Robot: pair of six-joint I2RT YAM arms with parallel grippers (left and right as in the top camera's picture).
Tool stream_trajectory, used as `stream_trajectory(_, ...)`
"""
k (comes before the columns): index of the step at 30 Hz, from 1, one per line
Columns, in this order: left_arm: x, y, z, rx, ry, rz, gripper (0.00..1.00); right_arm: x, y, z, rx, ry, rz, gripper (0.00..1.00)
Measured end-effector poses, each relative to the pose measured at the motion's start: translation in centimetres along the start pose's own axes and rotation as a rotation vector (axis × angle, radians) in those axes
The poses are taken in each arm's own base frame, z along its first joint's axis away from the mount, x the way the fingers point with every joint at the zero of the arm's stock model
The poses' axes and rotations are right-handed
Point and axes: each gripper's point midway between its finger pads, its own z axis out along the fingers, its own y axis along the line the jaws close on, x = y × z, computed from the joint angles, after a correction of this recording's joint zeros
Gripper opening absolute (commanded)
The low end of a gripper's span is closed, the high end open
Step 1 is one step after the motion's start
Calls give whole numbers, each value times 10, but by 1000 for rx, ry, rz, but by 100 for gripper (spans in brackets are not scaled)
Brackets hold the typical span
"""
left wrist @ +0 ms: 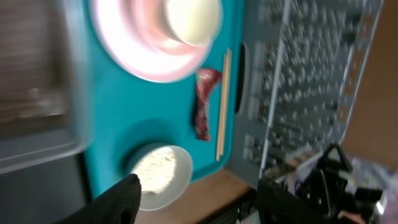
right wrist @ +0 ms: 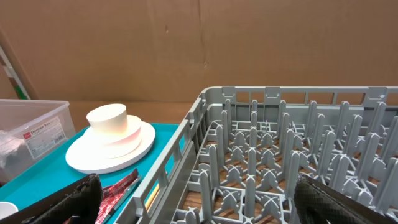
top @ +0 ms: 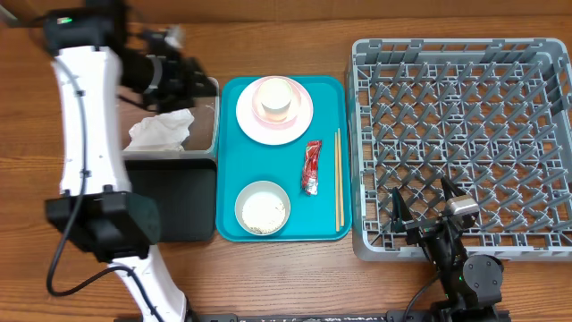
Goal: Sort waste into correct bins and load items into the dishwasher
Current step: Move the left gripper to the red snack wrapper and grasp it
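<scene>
Left claw (left wrist: 199,183) part open, right claw (right wrist: 198,183) spread wide, both empty, clear tub (right wrist: 18,118) with label (right wrist: 46,132) unreadable

On the side wall of the clear tub (right wrist: 18,115), my right wrist camera shows me a white sticker (right wrist: 46,132) with a red mark and a line of small dark print. I cannot make out its words. The red snack wrapper (top: 311,166) carries pale printing, too small to read. I can read no other lettering.
</scene>
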Motion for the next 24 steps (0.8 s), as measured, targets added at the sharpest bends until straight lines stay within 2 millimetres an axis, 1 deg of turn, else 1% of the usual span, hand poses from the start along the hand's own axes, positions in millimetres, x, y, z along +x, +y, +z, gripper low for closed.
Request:
stream_trajectory(3,21,-38,35,0,103,99,56,0,0,0,0,0,0,100)
stream_trajectory(8,59,-87,78,-34,221,244,56,0,0,0,-1,0,0,100)
stream_trajectory(11,74,-100,95,-103,248,286,57,0,0,0,0,0,0,100)
stream_trajectory(13,80,-102,103,-174,252,297,61,0,0,0,0,0,0,100)
stream_trajectory(15,86,-102,108,-240,251,310,67,0,0,0,0,0,0,100)
stream_trajectory(16,88,-103,110,-266,249,319,68,0,0,0,0,0,0,100)
stream_trajectory(17,90,-104,113,-290,247,331,57,0,0,0,0,0,0,100)
stream_trajectory(19,95,-106,117,-326,245,342,24,0,0,0,0,-1,0,100)
stream_trajectory(20,98,-108,119,-340,247,360,4,0,0,0,0,0,0,100)
stream_trajectory(24,106,-115,126,-365,249,400,4,0,0,0,0,-1,0,100)
